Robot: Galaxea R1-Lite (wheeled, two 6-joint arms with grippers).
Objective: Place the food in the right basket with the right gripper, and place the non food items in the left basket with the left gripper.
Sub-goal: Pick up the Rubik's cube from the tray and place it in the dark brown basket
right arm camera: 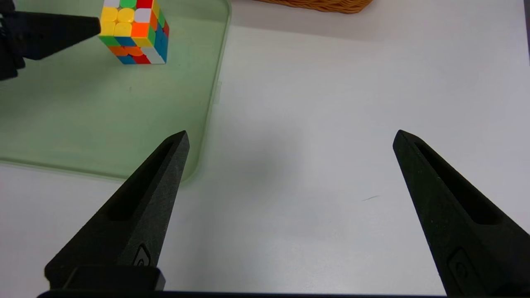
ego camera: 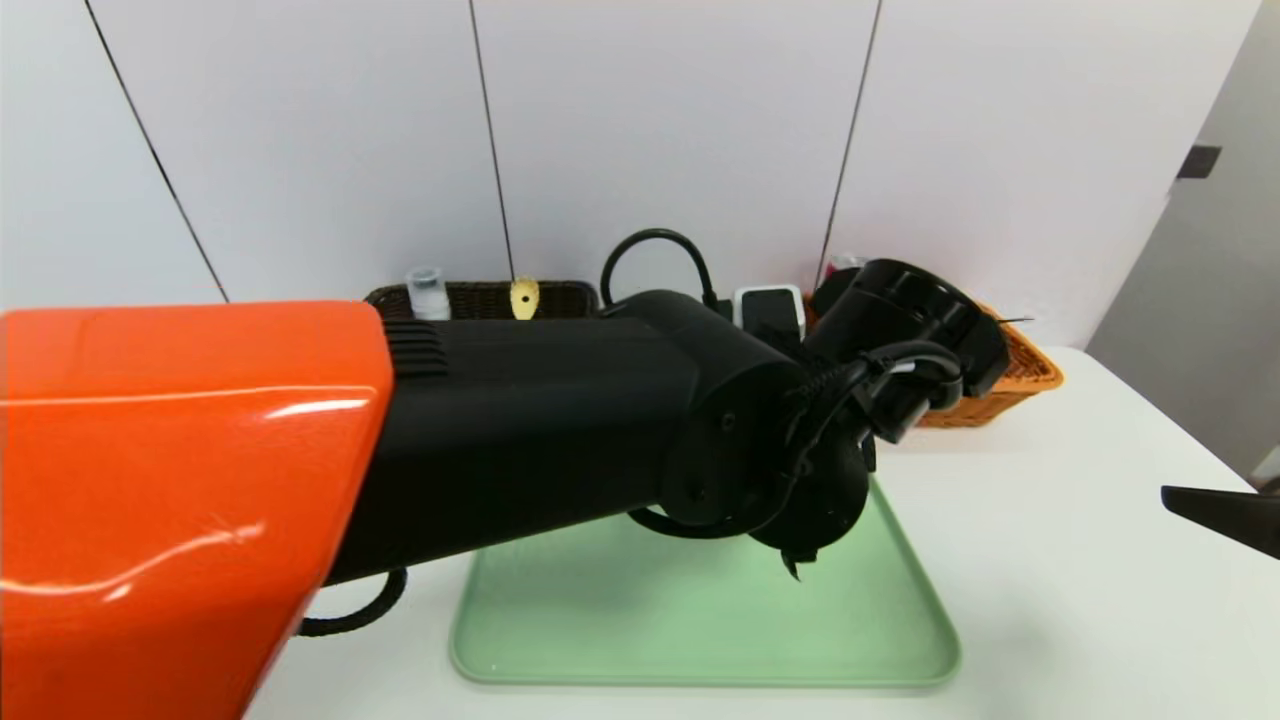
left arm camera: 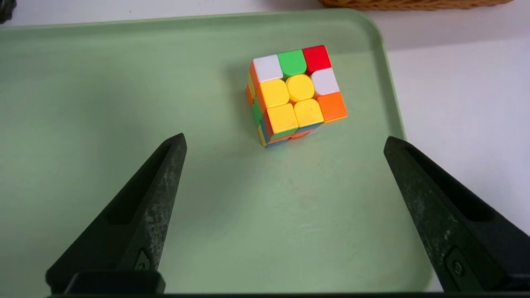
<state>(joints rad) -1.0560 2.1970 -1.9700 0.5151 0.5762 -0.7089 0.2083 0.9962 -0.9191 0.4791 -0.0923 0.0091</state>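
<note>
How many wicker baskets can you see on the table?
2. The dark brown basket stands at the back by the wall, left of centre; the orange-tan basket sits back right. The left arm hides much of both, so more could be hidden.

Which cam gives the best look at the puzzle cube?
Left wrist view: the puzzle cube sits whole on the green tray, framed between the open left tool. Right wrist view catches it cropped at the frame edge. In the head view the left arm hides it.

Glossy plastic puzzle cube [left arm camera: 296, 94] on a smooth matt green tray [left arm camera: 103, 82]; woven wicker right basket [ego camera: 1010, 375]; rough matt end effector fingers [left arm camera: 145, 207].
</note>
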